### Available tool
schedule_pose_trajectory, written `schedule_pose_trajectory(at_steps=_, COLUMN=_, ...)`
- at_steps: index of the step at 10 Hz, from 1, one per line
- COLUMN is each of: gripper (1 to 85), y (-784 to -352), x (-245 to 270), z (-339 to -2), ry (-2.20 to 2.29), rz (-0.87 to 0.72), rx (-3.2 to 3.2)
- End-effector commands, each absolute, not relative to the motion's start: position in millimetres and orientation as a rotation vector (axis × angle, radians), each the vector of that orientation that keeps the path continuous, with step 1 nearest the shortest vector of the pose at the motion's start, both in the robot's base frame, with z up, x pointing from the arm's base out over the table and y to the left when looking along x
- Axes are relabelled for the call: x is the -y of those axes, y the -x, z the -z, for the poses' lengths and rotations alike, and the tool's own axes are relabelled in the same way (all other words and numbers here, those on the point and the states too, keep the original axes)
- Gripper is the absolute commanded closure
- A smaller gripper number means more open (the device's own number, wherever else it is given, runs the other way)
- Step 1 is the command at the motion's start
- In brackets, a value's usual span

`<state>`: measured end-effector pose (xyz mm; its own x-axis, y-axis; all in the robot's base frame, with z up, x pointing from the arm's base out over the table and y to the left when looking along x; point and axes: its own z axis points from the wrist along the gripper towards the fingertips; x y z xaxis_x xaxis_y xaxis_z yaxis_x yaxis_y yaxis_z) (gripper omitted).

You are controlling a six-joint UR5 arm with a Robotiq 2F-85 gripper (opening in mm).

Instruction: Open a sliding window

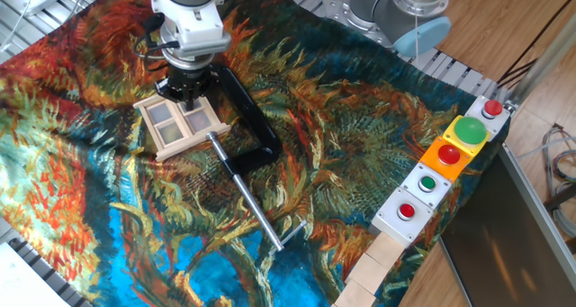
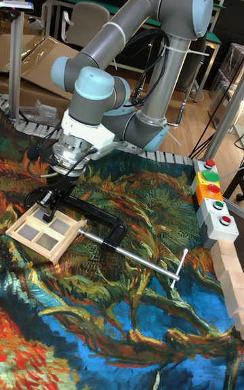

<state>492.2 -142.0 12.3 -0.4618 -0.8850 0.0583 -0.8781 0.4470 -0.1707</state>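
The sliding window (image 1: 180, 125) is a small pale wooden frame with four greyish panes, lying flat on the patterned cloth at the left; in the tall fixed view the window (image 2: 42, 231) lies at the left edge. My gripper (image 1: 186, 97) points straight down over the window's far edge, its dark fingertips (image 2: 49, 213) close together and touching or just above the frame. The jaws look shut, with nothing visible between them. The wrist hides the exact contact point.
A black C-clamp (image 1: 247, 116) lies right beside the window, and its steel rod (image 1: 248, 204) runs toward the front. A row of button boxes (image 1: 447, 156) and wooden blocks (image 1: 378, 266) line the right edge. The colourful cloth (image 1: 342, 136) covers the table.
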Motion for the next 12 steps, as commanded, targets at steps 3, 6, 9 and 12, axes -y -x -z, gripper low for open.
schedule_pose_trajectory(at_steps=3, gripper=83.3, y=-496, x=131, z=-14, ry=1.591, rz=0.233, rx=-2.618)
schedule_pose_trajectory(at_steps=6, gripper=84.0, y=-498, x=124, z=-14, ry=1.585, rz=0.223, rx=-2.618)
schedule_pose_trajectory(at_steps=9, gripper=84.3, y=-499, x=119, z=-12, ry=1.581, rz=0.233, rx=-2.619)
schedule_pose_trajectory(at_steps=12, gripper=84.3, y=-498, x=129, z=-23, ry=1.608, rz=0.249, rx=-2.634)
